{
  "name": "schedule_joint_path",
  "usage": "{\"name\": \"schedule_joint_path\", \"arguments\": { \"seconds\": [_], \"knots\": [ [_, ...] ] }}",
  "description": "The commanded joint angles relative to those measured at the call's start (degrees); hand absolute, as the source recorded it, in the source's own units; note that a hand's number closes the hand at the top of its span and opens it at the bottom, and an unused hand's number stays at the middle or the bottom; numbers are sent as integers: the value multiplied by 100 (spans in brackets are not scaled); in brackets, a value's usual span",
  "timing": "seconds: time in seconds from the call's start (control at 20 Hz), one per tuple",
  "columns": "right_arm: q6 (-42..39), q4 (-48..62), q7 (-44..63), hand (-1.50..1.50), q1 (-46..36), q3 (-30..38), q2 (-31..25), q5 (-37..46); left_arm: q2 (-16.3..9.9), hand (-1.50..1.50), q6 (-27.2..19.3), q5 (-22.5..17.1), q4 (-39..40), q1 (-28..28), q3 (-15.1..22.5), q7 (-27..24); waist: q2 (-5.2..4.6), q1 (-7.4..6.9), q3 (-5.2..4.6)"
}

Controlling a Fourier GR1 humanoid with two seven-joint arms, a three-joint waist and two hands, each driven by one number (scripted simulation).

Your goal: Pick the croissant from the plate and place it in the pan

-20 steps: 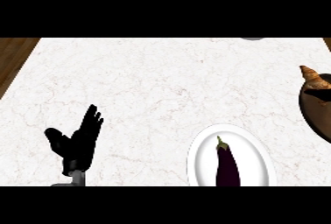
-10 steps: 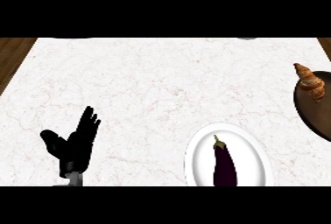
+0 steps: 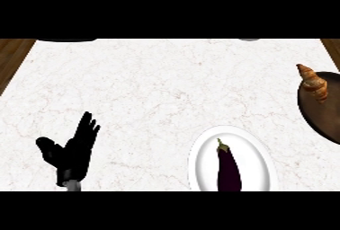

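The golden-brown croissant [image 3: 313,83] lay on the dark round pan's [image 3: 320,117] rim, half overhanging; it might slip off outward. The left robot hand [image 3: 72,148] rested open, empty. The right showed nowhere.

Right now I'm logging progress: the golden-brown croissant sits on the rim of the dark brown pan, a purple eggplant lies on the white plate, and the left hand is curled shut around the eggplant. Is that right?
Not quite. In the head view the black left hand rests open on the marble counter, far from the purple eggplant. The golden-brown croissant, dark brown pan and white plate are as stated.
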State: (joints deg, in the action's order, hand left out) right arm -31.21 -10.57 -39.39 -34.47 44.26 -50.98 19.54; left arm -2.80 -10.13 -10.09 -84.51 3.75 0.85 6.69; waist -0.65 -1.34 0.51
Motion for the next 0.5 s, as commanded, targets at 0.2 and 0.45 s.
{"name": "schedule_joint_path", "arguments": {
  "seconds": [0.2,0.45],
  "knots": [
    [-971,-144,-794,-150,662,-32,-71,-216,136,0,-126,41,37,104,57,87,15,44,-20],
    [-925,-261,-853,-150,961,-47,-129,-362,35,0,-72,26,108,-75,-2,208,16,57,-18]
  ]
}}
